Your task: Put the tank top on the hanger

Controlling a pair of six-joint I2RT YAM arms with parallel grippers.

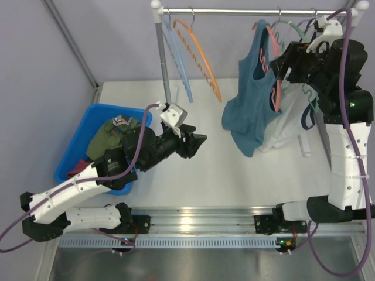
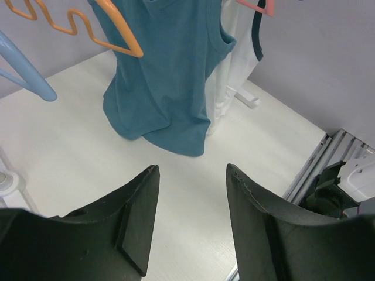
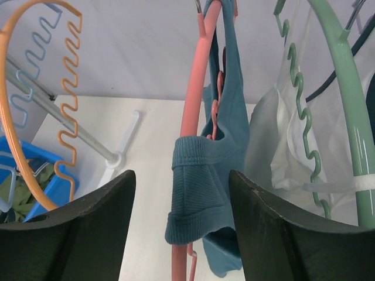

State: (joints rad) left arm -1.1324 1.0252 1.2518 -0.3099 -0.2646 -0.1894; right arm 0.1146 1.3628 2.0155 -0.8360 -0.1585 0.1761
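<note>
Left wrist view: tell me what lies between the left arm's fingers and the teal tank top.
Only bare white table lies between the left fingers and the tank top; the left wrist view shows that stretch plainly.

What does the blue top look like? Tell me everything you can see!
The top is teal-blue, soft knit fabric, sleeveless, with wide straps and a scooped neck. It hangs from the pink hanger on the rail, one ribbed strap bunched over the hanger's arm. Its wrinkled hem seems to reach the table. A white top hangs against it.
</note>
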